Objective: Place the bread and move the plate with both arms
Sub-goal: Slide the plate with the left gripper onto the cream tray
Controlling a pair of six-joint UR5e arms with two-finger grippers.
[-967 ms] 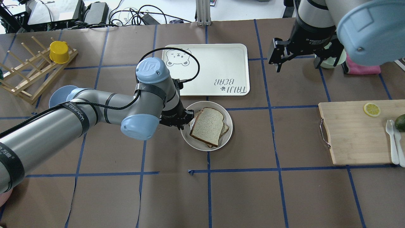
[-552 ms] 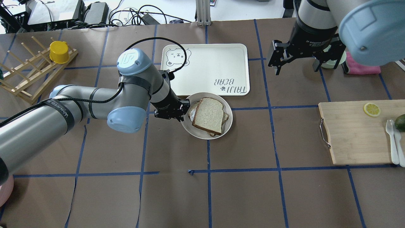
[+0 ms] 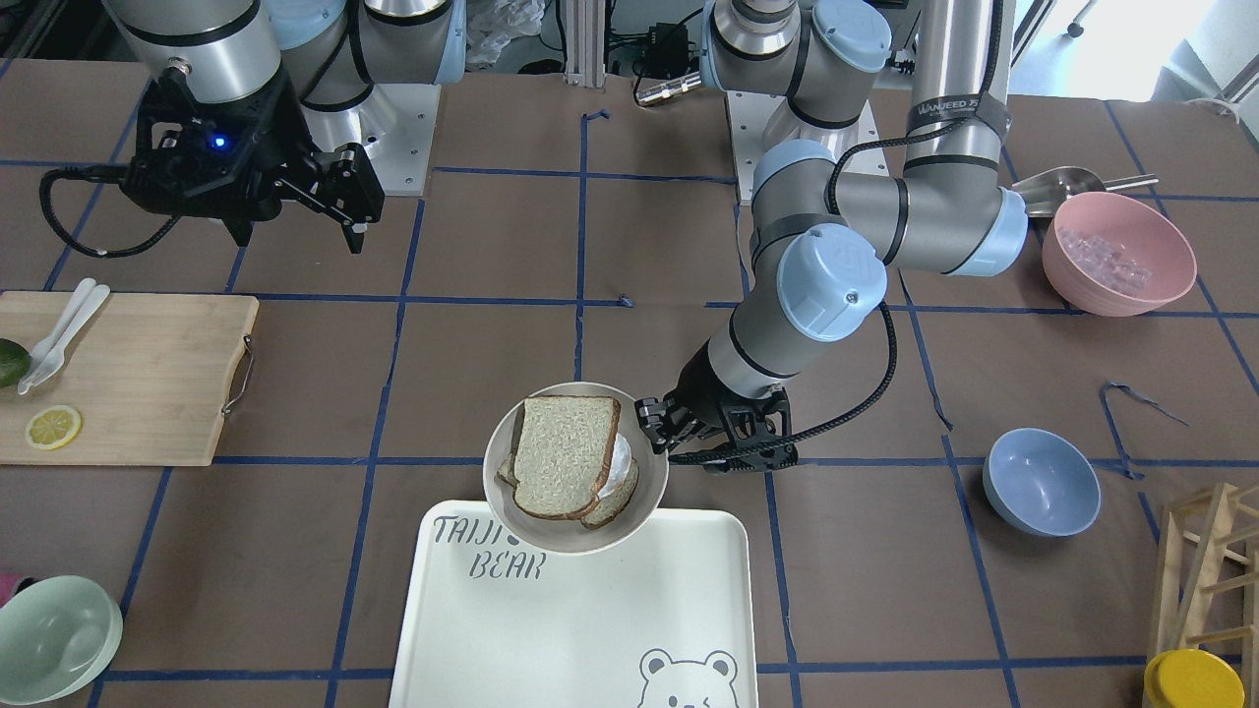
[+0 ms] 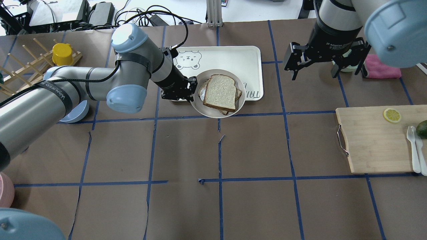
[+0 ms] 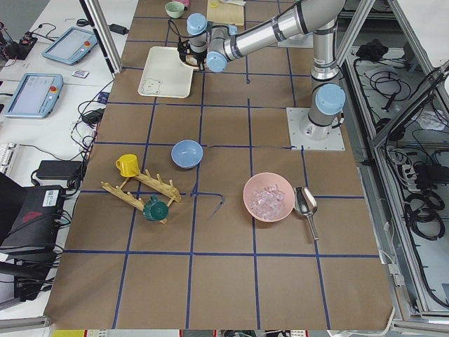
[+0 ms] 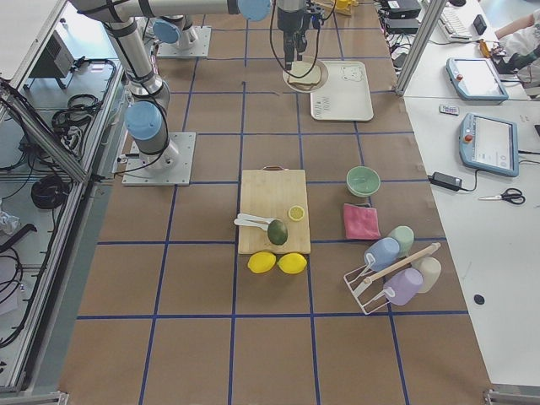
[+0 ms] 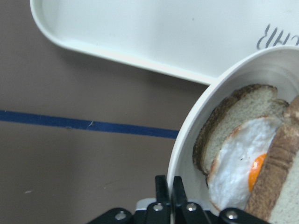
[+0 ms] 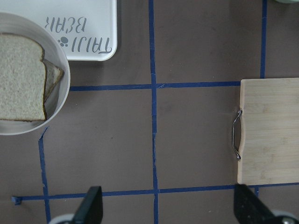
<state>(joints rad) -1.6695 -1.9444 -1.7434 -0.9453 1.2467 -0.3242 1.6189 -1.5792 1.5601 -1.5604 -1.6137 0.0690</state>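
The round off-white plate carries the plain bread on top of a slice with a fried egg. My left gripper is shut on the plate's left rim and holds it over the near edge of the TAIJI BEAR tray. In the front-facing view the plate overlaps the tray's edge, with the bread on it and the left gripper at its rim. My right gripper is open and empty, high at the far right, apart from the plate.
A wooden cutting board with a lemon slice lies at the right. A blue bowl, a pink bowl, a green bowl and a wooden rack with a yellow cup stand around the edges.
My left gripper has carried the plate with the bread away from the robot, from the brown table to above the tray's near edge. The right arm has shifted only slightly.
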